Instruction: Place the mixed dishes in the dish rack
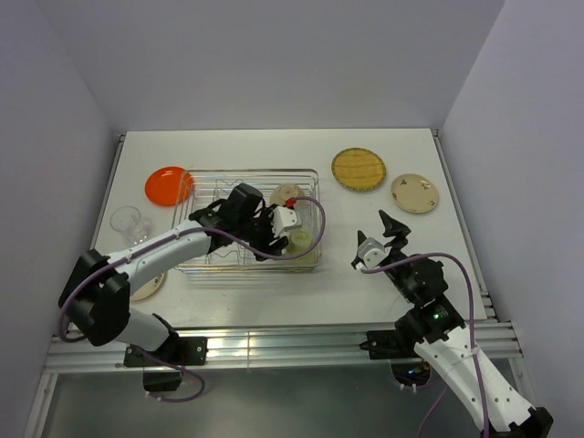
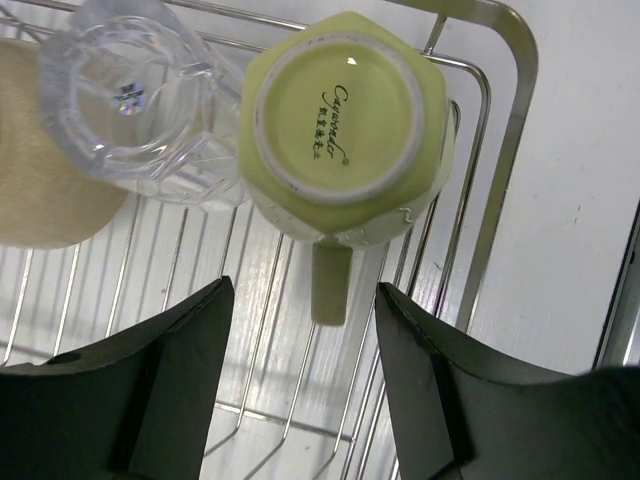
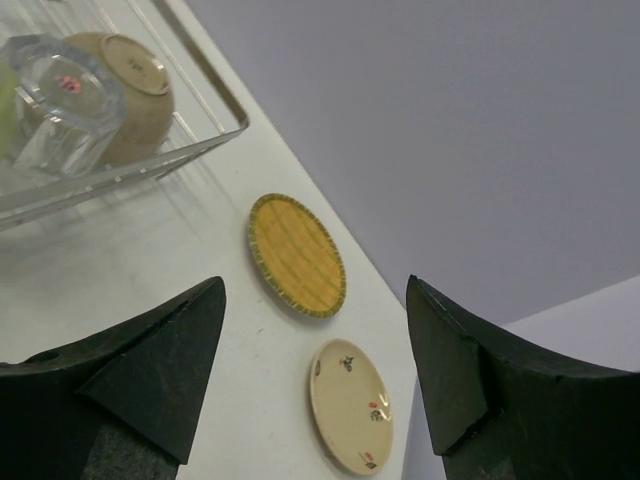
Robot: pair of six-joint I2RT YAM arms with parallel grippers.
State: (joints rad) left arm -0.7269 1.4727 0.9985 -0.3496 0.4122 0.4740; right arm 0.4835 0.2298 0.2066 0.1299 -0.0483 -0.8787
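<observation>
Top external view: white counter (image 1: 274, 151) carried the dish rack (image 1: 255, 171) left of centre, with both arms reaching in from 6 o'clock.
Left gripper (image 2: 305, 300): inside the rack's right end, jaws apart and gripping nothing.
Pale green mug (image 2: 340, 110): stood upside down in the rack's 5 o'clock corner. Its handle pointed back toward the left jaws, with the end lying between the tips and clear of both.
Clear plastic cup (image 2: 130, 100): inverted in the rack, touching the mug at its 12 o'clock.
Beige bowl (image 3: 130, 90): upside down in the rack, just beyond the cup.
Right gripper (image 3: 315, 290): over bare counter at the rack's 3 o'clock, jaws wide and empty.
Yellow woven-pattern plate (image 1: 359, 169): flat on the counter at the rack's 1 o'clock.
Cream plate (image 1: 414, 192): flowered, at 4 o'clock from the yellow one, apart from it.
Orange plate (image 1: 168, 185): at the rack's 10 o'clock corner, possibly touching the wire.
Second clear cup (image 1: 128, 222): upright on the counter, at 7 o'clock from the orange plate.
</observation>
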